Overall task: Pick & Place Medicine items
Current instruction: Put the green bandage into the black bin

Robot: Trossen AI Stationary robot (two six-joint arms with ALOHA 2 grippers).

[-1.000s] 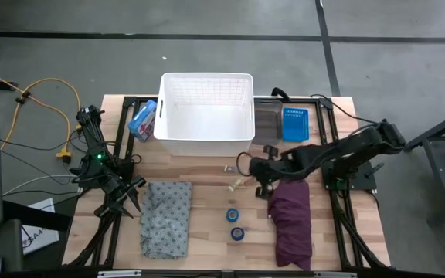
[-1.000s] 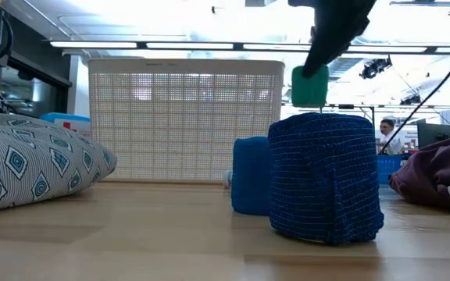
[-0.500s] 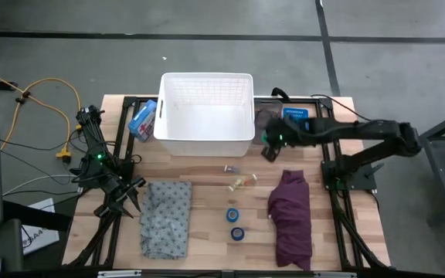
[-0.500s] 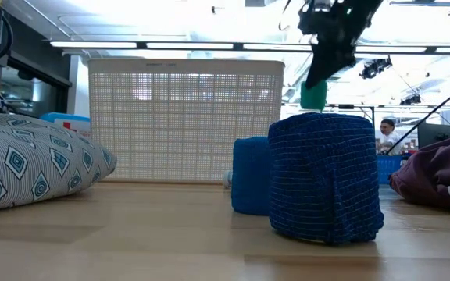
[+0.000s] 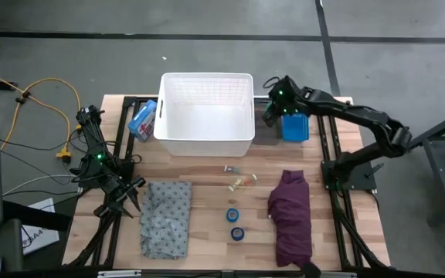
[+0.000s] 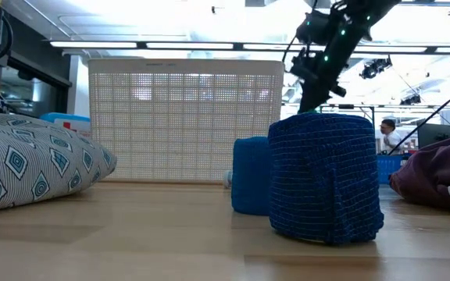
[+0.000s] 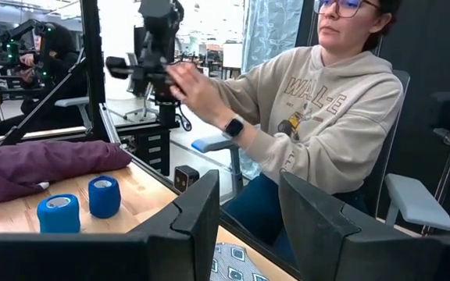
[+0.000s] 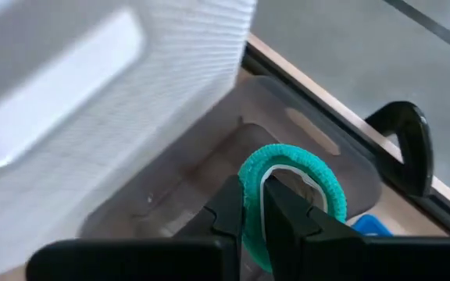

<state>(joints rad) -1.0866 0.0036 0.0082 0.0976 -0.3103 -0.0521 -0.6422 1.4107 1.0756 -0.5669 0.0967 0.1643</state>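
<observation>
From above, the right gripper (image 5: 273, 114) hangs just past the right wall of the white basket (image 5: 207, 145), over a grey see-through bin beside a blue box (image 5: 295, 126) at the table's far edge. The left gripper (image 5: 127, 199) waits at the near left, by the grey patterned cloth (image 5: 165, 218). Two blue tape rolls (image 5: 235, 223) sit near the front edge, between that cloth and the purple cloth (image 5: 291, 216); a thin yellowish tube (image 5: 242, 183) and a tiny vial (image 5: 231, 169) lie on open wood nearer the basket, with free board all around them.

At table height, the nearer blue roll (image 6: 325, 178) fills the middle and the second stands just behind it; the right arm comes down above them, to the right of the basket's mesh wall (image 6: 184, 121).

The left wrist camera looks off the table's front edge at a seated person in a hoodie (image 7: 328, 117); the fingers (image 7: 197, 222) stand narrowly apart with nothing between them.

The right wrist camera shows the green tape roll (image 8: 291, 191) (its ring wall pinched between the closed fingers (image 8: 230, 208)) held above the grey bin (image 8: 241, 172), probably clear of it, next to the basket's rim.
</observation>
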